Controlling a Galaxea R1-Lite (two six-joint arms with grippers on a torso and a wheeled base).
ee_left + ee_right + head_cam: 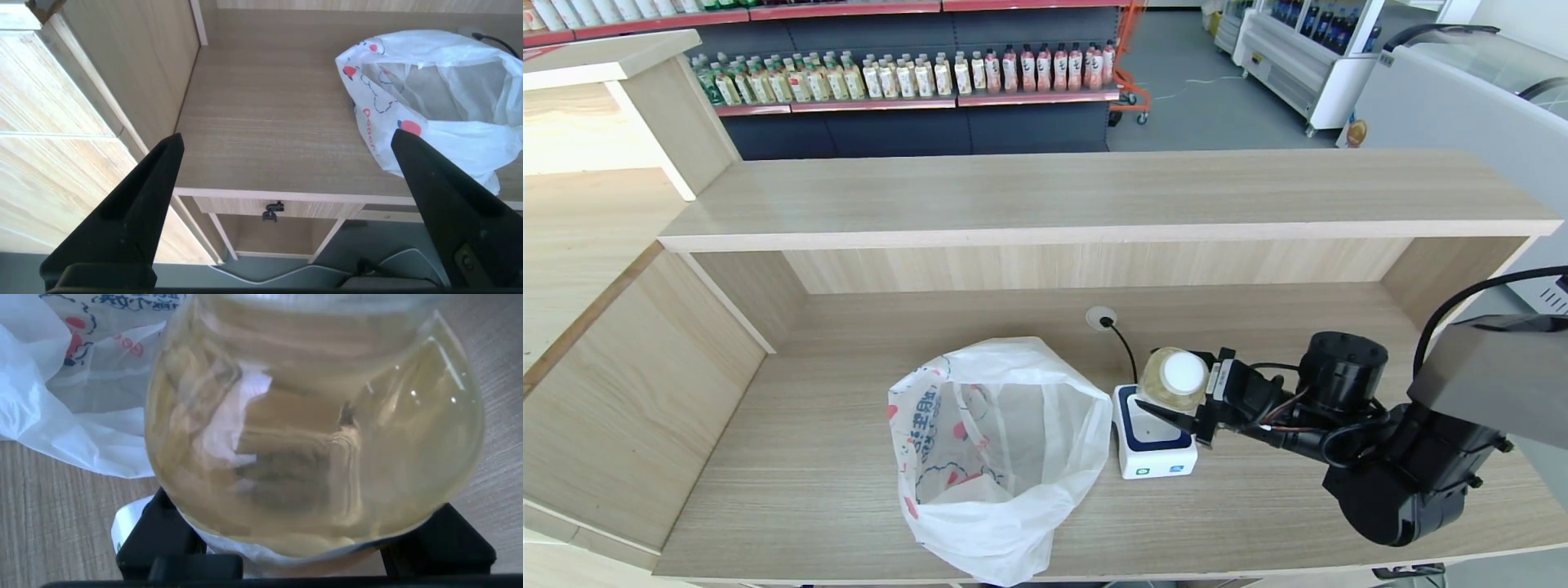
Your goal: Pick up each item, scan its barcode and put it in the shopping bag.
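A clear bottle (1174, 379) of pale yellow drink with a white cap is held in my right gripper (1176, 400), which is shut on it just above the white barcode scanner (1156, 445). In the right wrist view the bottle (315, 425) looms close, with the scanner (139, 531) under it. The white shopping bag (996, 445) stands open on the counter to the left of the scanner. My left gripper (286, 204) is open, hanging off the counter's front left edge, with the bag (433, 98) farther off.
The wooden counter (809, 457) has a raised back wall and a side wall on the left. A black cable (1125, 347) runs from a round socket to the scanner. Shelves of bottles stand beyond the counter.
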